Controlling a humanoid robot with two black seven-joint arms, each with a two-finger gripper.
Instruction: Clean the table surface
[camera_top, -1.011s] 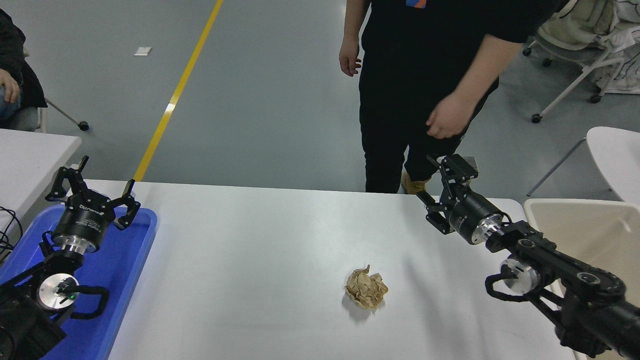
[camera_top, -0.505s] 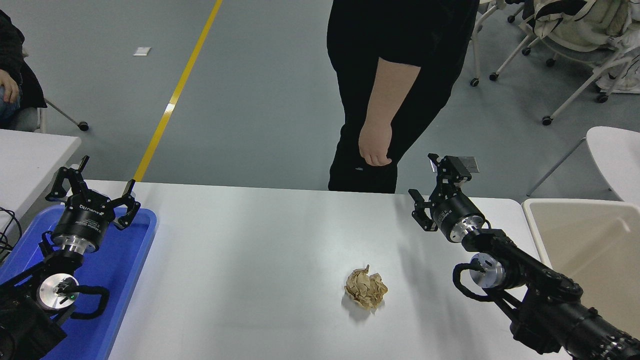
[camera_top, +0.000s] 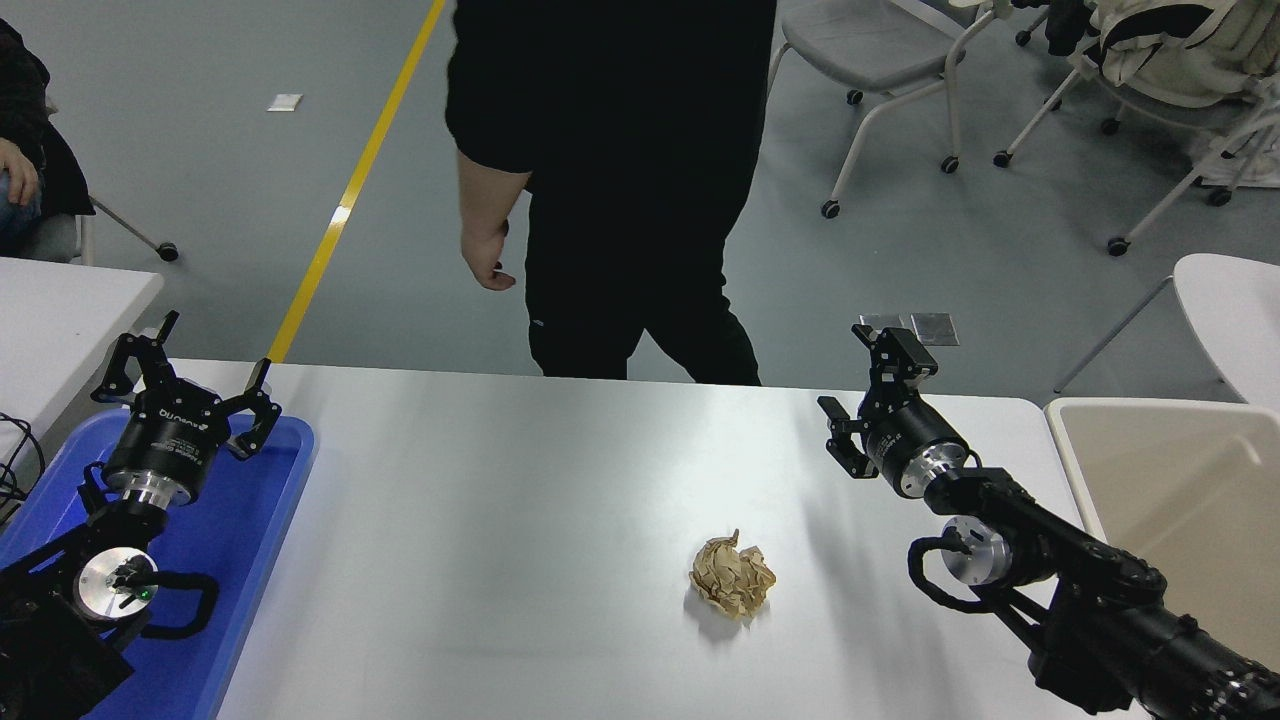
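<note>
**Right arm swings in as the person clears the far edge**

While the person (camera_top: 620, 180) in black walks leftward along the desk's far side, the right gripper (camera_top: 868, 390) shifts a little left and inward from where it was a second ago, and it now hangs above the desk (camera_top: 500, 520) near the far right corner. Its fingers are spread wide and hold nothing. The paper ball (camera_top: 733, 577) has not moved: it lies alone on the desk, right of centre, well apart from the gripper and nearer the camera. My judgement is that the arm is lining up to reach for it, so the cleaning has barely begun.

The left gripper (camera_top: 190, 375) stays parked at the lower left over the blue tray (camera_top: 260, 520), fingers splayed and empty.

The desk is glossy white and bare apart from the ball. A beige bin (camera_top: 1180, 480) sits just beside its right edge, the likely place for the paper. Beyond lie a grey floor, a yellow line (camera_top: 350, 190) and wheeled chairs (camera_top: 880, 60).
</note>
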